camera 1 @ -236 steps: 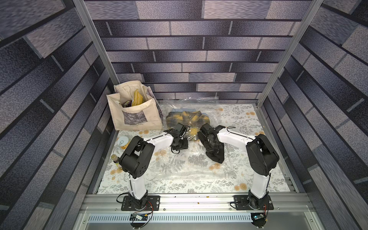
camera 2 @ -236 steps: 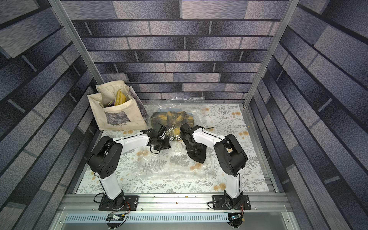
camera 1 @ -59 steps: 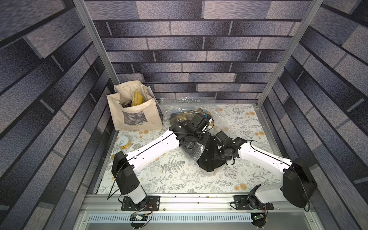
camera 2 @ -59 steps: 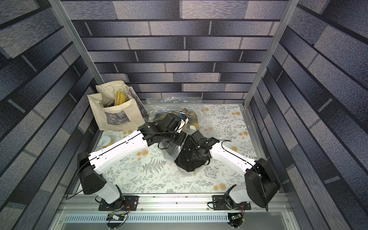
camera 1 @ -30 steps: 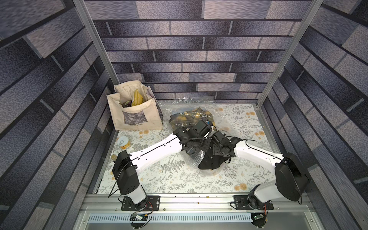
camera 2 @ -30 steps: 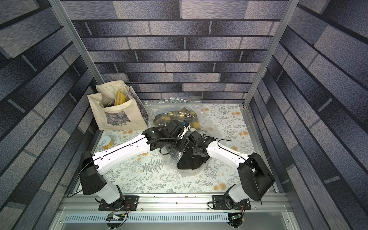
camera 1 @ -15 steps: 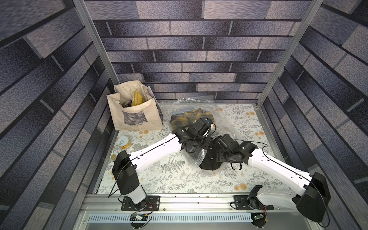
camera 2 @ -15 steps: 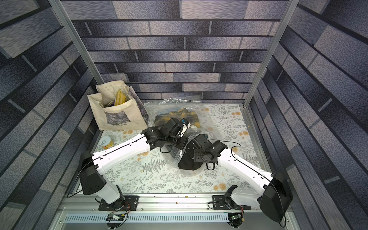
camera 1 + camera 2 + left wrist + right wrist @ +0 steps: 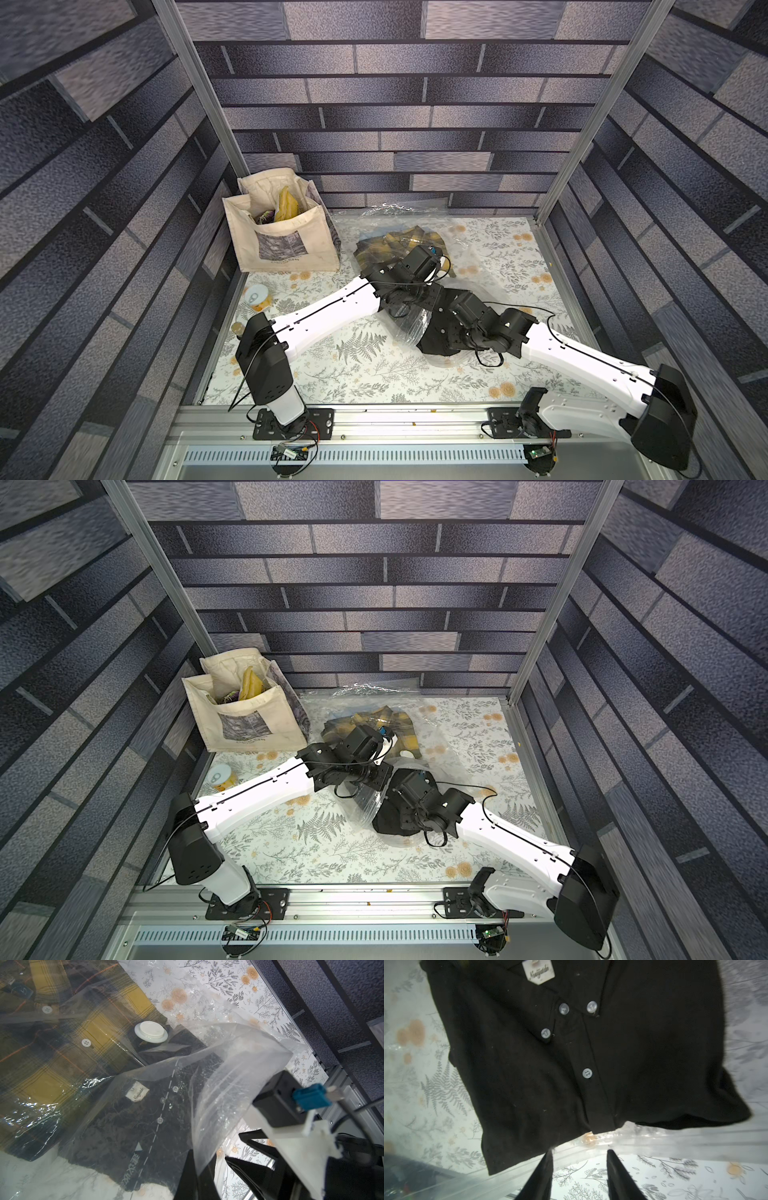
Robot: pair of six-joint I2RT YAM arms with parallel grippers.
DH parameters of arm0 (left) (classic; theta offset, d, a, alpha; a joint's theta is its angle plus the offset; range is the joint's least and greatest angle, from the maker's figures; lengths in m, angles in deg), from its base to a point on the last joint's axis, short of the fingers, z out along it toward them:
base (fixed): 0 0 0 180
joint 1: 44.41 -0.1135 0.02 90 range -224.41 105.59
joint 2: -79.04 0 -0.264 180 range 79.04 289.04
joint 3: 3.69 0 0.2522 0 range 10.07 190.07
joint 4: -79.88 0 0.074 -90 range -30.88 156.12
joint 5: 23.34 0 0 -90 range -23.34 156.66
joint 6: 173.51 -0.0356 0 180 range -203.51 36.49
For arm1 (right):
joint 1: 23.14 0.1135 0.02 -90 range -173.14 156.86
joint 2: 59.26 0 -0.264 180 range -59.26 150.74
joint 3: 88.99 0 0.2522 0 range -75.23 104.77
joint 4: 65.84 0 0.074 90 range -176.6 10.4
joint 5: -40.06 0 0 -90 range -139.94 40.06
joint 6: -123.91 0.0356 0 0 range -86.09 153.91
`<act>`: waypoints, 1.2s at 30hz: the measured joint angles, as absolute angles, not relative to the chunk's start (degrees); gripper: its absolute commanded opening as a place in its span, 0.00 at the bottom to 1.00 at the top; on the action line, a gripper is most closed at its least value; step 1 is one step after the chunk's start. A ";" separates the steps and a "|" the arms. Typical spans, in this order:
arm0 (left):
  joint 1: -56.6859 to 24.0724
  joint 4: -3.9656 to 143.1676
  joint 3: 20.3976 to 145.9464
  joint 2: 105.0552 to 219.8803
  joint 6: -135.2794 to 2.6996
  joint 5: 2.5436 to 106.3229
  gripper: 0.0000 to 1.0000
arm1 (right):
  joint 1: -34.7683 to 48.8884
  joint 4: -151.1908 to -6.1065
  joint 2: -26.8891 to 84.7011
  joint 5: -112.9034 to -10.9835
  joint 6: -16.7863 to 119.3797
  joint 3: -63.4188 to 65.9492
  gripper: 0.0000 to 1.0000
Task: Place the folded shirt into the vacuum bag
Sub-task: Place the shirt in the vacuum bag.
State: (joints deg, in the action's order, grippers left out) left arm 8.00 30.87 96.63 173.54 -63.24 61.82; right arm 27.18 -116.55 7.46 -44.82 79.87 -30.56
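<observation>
Checked the left wrist view first. Found the left gripper [image 9: 199,1159] pinched shut on the upper film of the vacuum bag [image 9: 239,1053], holding that film raised off the lower layer as an open mouth. Noted here, far more plainly than anywhere else, the round white valve cap [image 9: 151,1031] and a yellow plaid shirt [image 9: 52,1053] lying deep inside the bag.

Turned to the right wrist view. Found the right gripper [image 9: 579,1153] with jaws standing apart at a middling gap, tips just at the hem of the folded shirt [image 9: 612,1053], not clamped on the cloth. Read off here alone the button row and the neck label [image 9: 538,971] free of any film.

Confirmed from both top views what neither wrist view gives: both arms reaching in to meet over the middle of the table.

Placed the folded shirt at the bag's mouth, flat on the lower film, collar end under the raised film, hem end near the lip. Logged collar pointing to the far wall and the plaid shirt, hem pointing to the right gripper. Took the long axis as collar to hem, running roughly near to far.

Recorded a table [image 9: 365,374] covered in a fern-and-flower print, a cream tote bag [image 9: 286,245] standing in the far left corner, a small round tin [image 9: 254,294] near the left edge, brick-pattern walls [image 9: 415,104] on three sides and aluminium posts [image 9: 201,91] at the corners.
</observation>
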 measured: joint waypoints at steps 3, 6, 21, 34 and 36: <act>8.00 30.81 96.70 173.76 -62.84 61.45 0.03 | 27.38 -107.50 9.86 -48.16 84.00 -34.36 0.26; 8.00 30.81 96.70 173.78 -62.80 61.17 0.03 | 27.42 -99.17 13.89 -50.61 87.87 -36.35 0.22; 6.12 29.87 97.13 173.76 -62.43 65.54 0.03 | 27.75 -75.79 37.43 -54.04 96.78 -30.04 0.12; 3.78 30.52 95.60 171.79 -61.53 65.06 0.06 | 27.97 -91.61 28.27 -58.06 83.39 -26.89 0.53; 3.34 30.55 95.28 171.44 -61.36 64.79 0.06 | 27.99 -96.99 22.48 -57.74 81.77 -27.30 0.55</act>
